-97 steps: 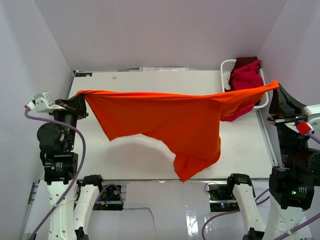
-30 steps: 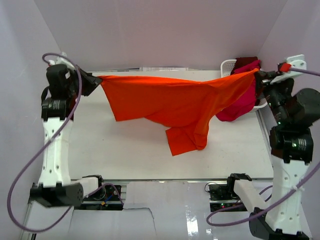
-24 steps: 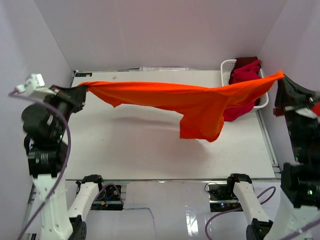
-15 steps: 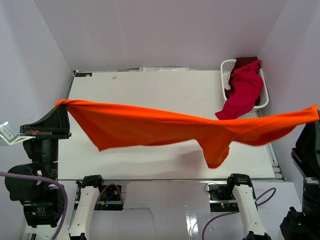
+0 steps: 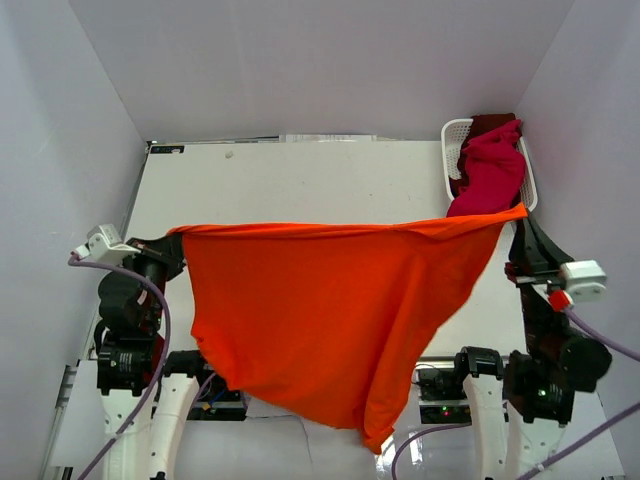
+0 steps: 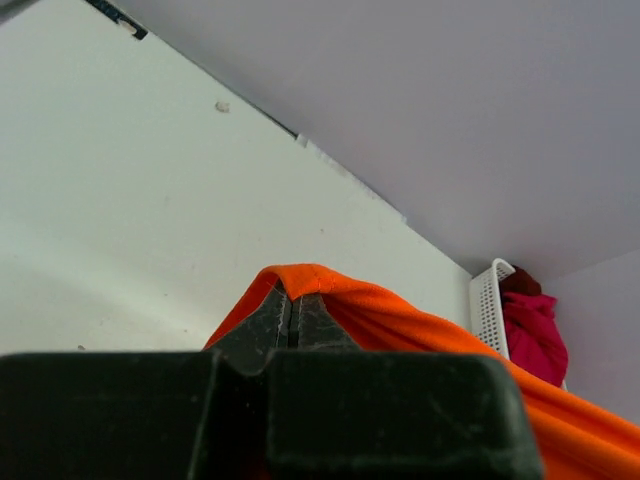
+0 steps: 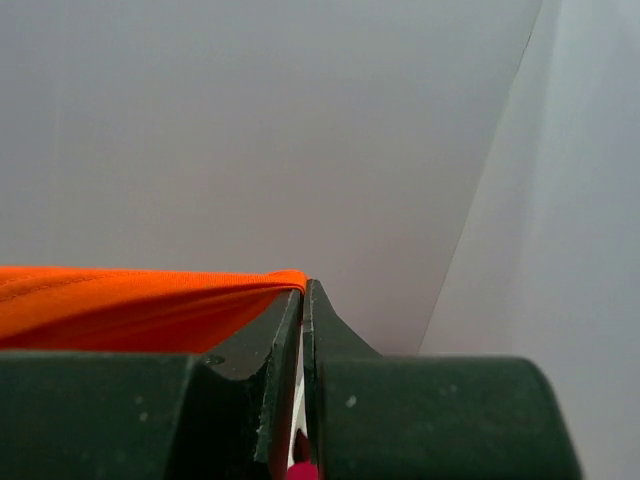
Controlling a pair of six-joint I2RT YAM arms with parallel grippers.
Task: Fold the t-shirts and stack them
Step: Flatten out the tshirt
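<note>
The large orange t-shirt point(image 5: 330, 310) hangs spread in the air between both arms, above the near half of the table, its lower end drooping past the front edge. My left gripper point(image 5: 178, 236) is shut on its left top corner; in the left wrist view the orange cloth point(image 6: 400, 320) folds over the closed fingertips point(image 6: 292, 292). My right gripper point(image 5: 520, 214) is shut on the right top corner, where the orange cloth point(image 7: 140, 300) is pinched at the tips point(image 7: 304, 290). A crimson-magenta t-shirt point(image 5: 490, 175) lies in the basket, with a dark red one point(image 5: 494, 122) behind it.
The white lattice basket point(image 5: 455, 150) stands at the table's far right corner, also seen in the left wrist view as the basket point(image 6: 487, 305). Bare white table point(image 5: 300, 185) stretches behind the hanging shirt. Pale walls enclose the left, back and right sides.
Both arms swung the orange shirt down and back toward the near edge; it now hangs flat and wide instead of bunched. The magenta shirt still trails out of the basket.
</note>
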